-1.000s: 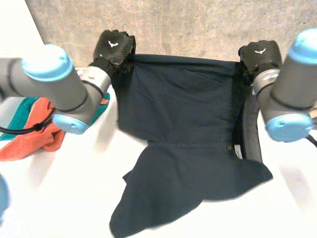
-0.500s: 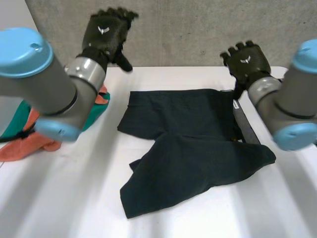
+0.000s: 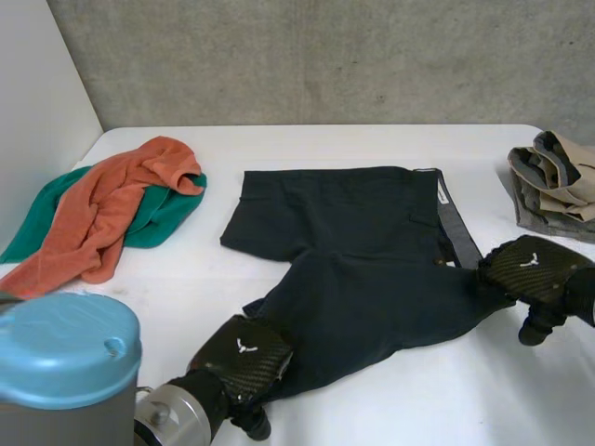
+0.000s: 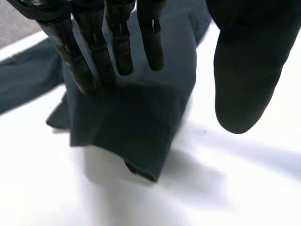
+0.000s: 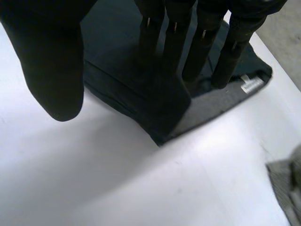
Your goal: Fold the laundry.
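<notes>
Dark navy shorts (image 3: 363,242) lie spread on the white table (image 3: 437,400), with a pale label at the waistband on the right. My left hand (image 3: 244,358) rests at the shorts' near left corner. In the left wrist view its straight fingers (image 4: 120,42) reach over that cloth corner (image 4: 127,122) while the thumb stands apart above bare table. My right hand (image 3: 537,268) is at the shorts' near right corner. Its fingers (image 5: 188,42) are straight over the cloth corner (image 5: 160,108), thumb spread wide. Neither hand pinches cloth.
An orange towel (image 3: 102,223) lies over a green one (image 3: 163,214) at the far left. Folded beige and grey garments (image 3: 558,181) sit at the far right edge. A grey concrete wall (image 3: 325,56) stands behind the table.
Both hands let go of the shorts' far edge, rose, then came down to the near corners. The shorts, lifted before, now lie flat.
</notes>
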Controlling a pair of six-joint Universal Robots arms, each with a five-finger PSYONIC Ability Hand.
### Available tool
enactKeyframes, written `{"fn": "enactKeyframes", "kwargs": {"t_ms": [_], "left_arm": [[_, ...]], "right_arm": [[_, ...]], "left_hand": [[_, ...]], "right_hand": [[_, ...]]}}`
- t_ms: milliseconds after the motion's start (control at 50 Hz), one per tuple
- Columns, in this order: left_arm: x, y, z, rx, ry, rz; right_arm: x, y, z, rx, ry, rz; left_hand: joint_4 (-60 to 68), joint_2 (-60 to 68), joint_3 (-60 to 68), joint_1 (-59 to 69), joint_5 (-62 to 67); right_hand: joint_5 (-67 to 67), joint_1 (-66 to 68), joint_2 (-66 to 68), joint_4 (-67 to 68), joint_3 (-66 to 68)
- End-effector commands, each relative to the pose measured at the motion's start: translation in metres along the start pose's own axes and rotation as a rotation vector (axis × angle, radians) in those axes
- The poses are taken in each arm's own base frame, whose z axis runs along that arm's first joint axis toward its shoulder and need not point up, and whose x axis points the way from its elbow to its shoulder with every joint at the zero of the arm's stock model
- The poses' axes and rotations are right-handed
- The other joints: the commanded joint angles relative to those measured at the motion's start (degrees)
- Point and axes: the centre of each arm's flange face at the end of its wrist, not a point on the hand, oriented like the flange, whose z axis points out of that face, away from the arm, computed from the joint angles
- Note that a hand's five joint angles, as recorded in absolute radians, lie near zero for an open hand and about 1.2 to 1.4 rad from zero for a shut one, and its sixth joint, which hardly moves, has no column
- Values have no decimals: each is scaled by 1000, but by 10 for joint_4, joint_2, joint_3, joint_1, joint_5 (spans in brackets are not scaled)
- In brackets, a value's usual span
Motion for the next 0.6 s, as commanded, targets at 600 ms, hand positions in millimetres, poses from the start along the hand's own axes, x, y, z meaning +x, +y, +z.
{"fn": "enactKeyframes", "kwargs": {"t_ms": [600], "left_arm": [[-24,-8,80,288,-206,11]], "right_arm": [[-12,31,79,174,101,-112]], "left_hand": [[533,527,524,528,535]], "right_hand": [[470,466,468,467,467]]}}
